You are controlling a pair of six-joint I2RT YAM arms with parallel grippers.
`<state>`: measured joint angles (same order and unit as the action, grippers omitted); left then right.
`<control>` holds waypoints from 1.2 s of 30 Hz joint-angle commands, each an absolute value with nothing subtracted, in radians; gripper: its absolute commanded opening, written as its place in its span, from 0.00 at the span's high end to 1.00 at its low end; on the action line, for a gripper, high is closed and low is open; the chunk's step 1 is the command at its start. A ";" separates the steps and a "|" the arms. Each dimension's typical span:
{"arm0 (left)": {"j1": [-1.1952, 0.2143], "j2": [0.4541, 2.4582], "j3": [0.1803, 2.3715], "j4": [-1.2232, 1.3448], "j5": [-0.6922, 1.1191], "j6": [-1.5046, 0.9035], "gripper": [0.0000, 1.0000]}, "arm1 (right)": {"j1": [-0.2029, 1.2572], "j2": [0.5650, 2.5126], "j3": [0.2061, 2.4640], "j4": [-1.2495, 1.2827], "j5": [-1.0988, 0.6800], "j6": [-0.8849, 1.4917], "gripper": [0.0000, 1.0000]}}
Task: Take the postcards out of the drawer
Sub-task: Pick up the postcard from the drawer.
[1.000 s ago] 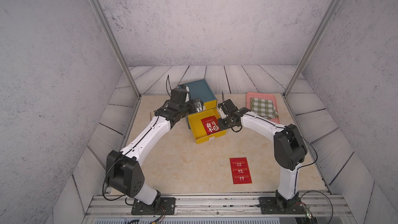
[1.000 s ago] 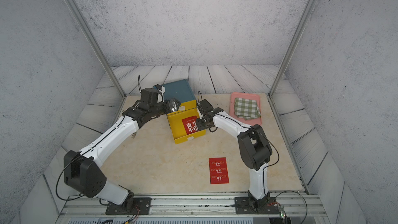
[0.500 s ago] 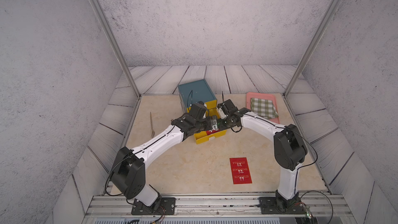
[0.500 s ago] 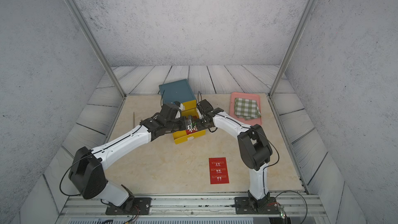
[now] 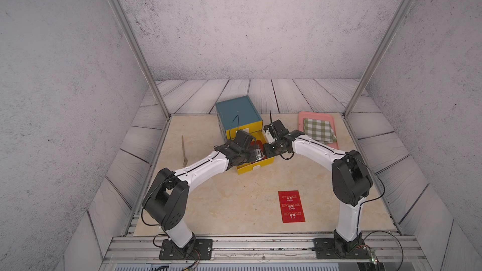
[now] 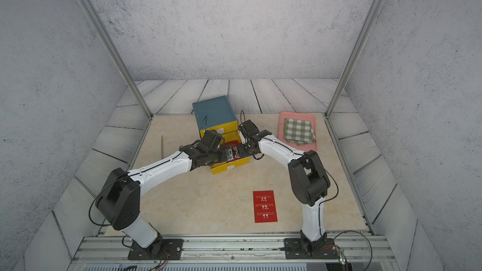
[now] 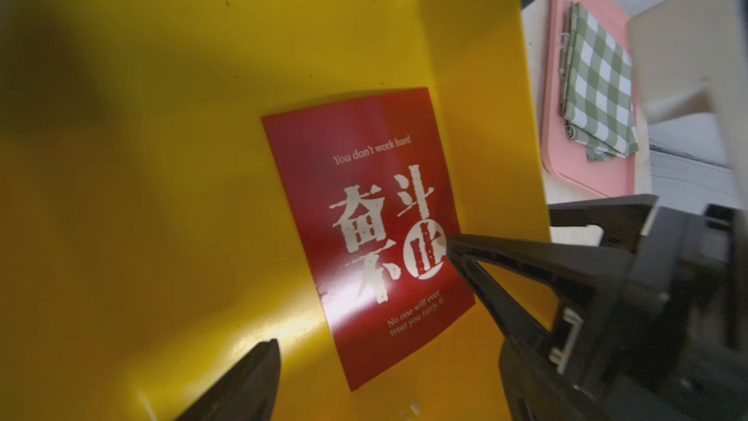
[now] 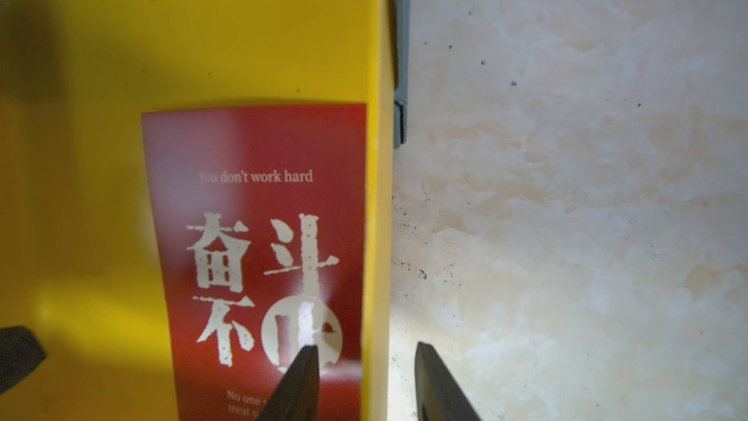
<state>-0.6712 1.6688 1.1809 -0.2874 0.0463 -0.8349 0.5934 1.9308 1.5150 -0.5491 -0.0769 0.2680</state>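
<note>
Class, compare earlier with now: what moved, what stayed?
The left gripper swung from by the blue cabinet to over the yellow drawer, jaws wide, above the postcard inside. Nothing was gripped or released. Right gripper, table postcard and checked cloth stayed.

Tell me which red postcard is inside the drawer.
The postcard with the large white Chinese characters: it lies flat on the floor of the yellow drawer. The other red postcard, printed with rows of small lettering, lies out on the table.

Glossy red paper postcard catching glare, shiny smooth yellow plastic drawer, woven checked cloth, matt pink tray, smooth marbled tabletop.
</note>
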 commanded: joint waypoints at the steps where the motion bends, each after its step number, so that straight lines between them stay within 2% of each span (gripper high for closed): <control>1: -0.668 1.705 1.204 -0.286 0.026 -0.861 0.09 | 0.591 1.864 1.505 -0.569 -0.086 0.258 0.58; 15: -0.646 1.726 1.211 -0.253 0.044 -0.876 0.09 | 0.552 1.826 1.551 -0.601 -0.128 0.240 0.56; 23: -0.645 1.739 1.216 -0.230 0.063 -0.890 0.09 | 0.541 1.878 1.569 -0.583 -0.197 0.225 0.72; 36: -0.641 1.756 1.230 -0.248 0.048 -0.884 0.09 | 0.536 1.960 1.629 -0.605 -0.226 0.201 0.81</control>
<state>-0.6479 1.7420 1.2026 -0.2359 0.0563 -0.8883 0.5419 1.9152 1.6108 -0.5739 -0.2104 0.2153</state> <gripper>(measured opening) 0.910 0.199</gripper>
